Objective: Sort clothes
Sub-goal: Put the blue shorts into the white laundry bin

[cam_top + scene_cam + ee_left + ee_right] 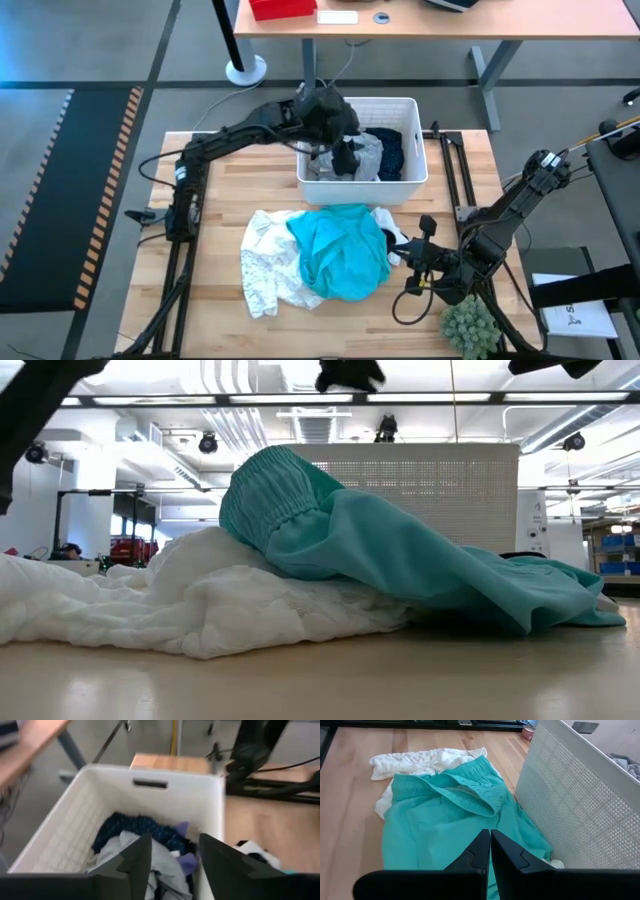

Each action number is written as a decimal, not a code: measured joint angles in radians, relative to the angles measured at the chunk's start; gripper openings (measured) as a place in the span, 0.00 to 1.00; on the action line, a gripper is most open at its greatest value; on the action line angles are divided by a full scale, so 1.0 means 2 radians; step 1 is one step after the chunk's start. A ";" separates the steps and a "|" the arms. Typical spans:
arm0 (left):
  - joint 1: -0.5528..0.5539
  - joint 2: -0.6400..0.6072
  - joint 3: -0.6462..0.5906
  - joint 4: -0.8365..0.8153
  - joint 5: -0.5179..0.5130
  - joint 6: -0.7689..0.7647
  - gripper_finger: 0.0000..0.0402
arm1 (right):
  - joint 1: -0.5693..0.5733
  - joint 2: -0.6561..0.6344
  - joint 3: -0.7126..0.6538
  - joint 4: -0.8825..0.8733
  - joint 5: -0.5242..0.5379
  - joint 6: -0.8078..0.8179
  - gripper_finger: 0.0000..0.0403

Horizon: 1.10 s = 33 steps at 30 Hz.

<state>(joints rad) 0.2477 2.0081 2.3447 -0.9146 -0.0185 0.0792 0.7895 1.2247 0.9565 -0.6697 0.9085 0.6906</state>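
Turquoise garment [342, 250] hides black striped garment [393, 238] underneath.

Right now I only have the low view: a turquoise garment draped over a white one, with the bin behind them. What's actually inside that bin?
Observer: A dark navy patterned garment and a grey garment lie in the white bin.
Operator: Where is the left gripper?
Observer: The left gripper hangs over the bin, fingers apart, with nothing between them.
Operator: And the right one?
Observer: The right gripper is shut and empty, well above the table, pointing at the turquoise garment beside the bin.
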 joint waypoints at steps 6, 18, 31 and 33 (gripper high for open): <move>-0.037 -0.042 -0.005 -0.002 -0.023 0.016 0.19 | 0.000 0.000 0.000 0.000 0.000 0.001 0.00; -0.094 -0.087 -0.083 0.043 -0.039 0.033 0.01 | 0.000 0.000 -0.003 -0.001 0.000 -0.001 0.00; -0.124 -0.237 -0.454 0.393 -0.019 0.016 0.00 | -0.001 0.001 -0.014 0.001 0.000 0.008 0.00; -0.136 -0.267 -0.515 0.453 -0.017 0.016 0.00 | -0.001 0.001 -0.014 0.001 0.001 0.008 0.00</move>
<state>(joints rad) -0.0244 1.4739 1.3140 -0.0076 -0.0524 0.1112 0.7876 1.2270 0.9279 -0.6675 0.9099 0.7067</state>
